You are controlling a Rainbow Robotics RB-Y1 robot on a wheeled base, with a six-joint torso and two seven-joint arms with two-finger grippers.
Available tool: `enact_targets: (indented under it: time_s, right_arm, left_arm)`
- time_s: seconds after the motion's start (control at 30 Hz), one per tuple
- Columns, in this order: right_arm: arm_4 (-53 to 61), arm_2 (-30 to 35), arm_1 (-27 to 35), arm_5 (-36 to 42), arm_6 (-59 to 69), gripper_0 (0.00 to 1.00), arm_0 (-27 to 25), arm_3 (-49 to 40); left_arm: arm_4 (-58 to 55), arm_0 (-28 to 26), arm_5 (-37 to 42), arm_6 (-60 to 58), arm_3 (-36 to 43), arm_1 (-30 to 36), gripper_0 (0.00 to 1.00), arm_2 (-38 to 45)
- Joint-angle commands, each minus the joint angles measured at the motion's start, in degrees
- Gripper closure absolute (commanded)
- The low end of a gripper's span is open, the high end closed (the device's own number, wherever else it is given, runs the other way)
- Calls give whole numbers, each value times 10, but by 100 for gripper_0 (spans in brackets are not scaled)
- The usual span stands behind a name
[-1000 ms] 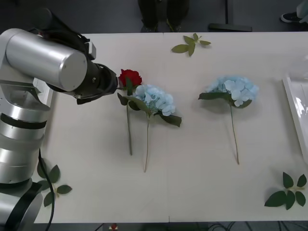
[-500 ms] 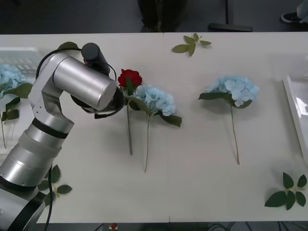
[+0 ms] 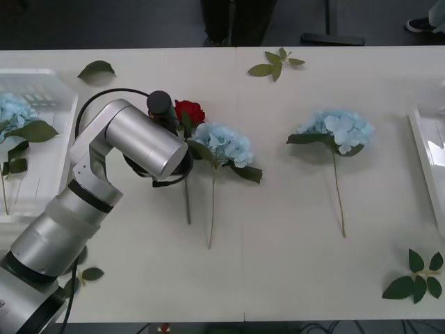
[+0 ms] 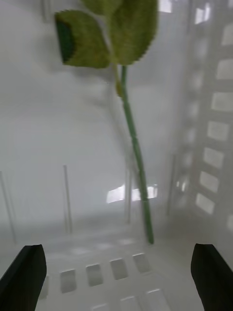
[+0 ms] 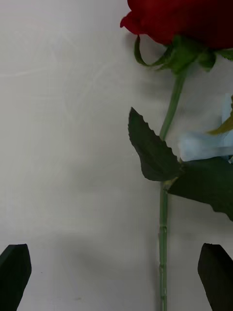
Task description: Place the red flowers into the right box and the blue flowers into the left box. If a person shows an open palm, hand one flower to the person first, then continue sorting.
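A red flower (image 3: 188,110) is lying on the white table (image 3: 278,264), head toward the far side and thin stem running toward the near edge. Its head (image 5: 184,19) is sitting just left of a blue flower (image 3: 224,144), whose pale petals and dark leaves are overlapping the rose's stem on the right. A second blue flower (image 3: 338,130) is lying well apart to the right, between the pair and the right box (image 3: 427,156), whose white rim is showing at the table's right edge.

The left gripper (image 5: 116,277) is hanging over the rose's stem, its two black fingertips (image 5: 14,274) spread wide at the corners of the left wrist view and holding nothing; the stem is passing between them, closer to one side. In the front view the silver left arm (image 3: 132,142) is reaching in from the near left and covering part of that stem.

The left box (image 3: 42,90) is sitting at the far left with another blue flower (image 3: 12,111) in it. The right gripper (image 4: 116,272) is hovering, fingers wide apart and empty, over a white slotted tray holding a green stem (image 4: 136,155) with leaves, probably the right box.

Loose leaf sprigs (image 3: 274,64) are lying at the far edge and the near right corner.
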State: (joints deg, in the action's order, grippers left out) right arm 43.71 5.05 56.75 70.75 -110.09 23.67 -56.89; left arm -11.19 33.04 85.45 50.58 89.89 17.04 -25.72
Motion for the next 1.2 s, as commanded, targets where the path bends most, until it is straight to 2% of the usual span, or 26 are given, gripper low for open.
enact_targets:
  time_s: [0.03,0.33,0.47,0.7,0.9,1.2]
  right_arm:
    - [38,15,13,63,-17,13,23,-95]
    - [134,18,21,220,108,13,56,-214]
    - [175,15,21,248,172,13,57,-258]
    - [259,-25,18,236,281,13,57,-287]
    - [238,-105,9,190,378,13,55,-350]
    - [144,-147,-66,149,469,13,46,-379]
  left_arm:
    - [10,32,-9,-26,-13,4,0,-19]
    - [16,33,-13,-37,-38,0,0,-40]
    - [19,33,-14,-43,-43,-1,0,-54]
    - [19,33,-14,-51,-56,-1,0,-74]
    - [12,34,-15,-61,-61,-6,0,-93]
    - [2,34,-29,-64,-70,-15,0,-98]
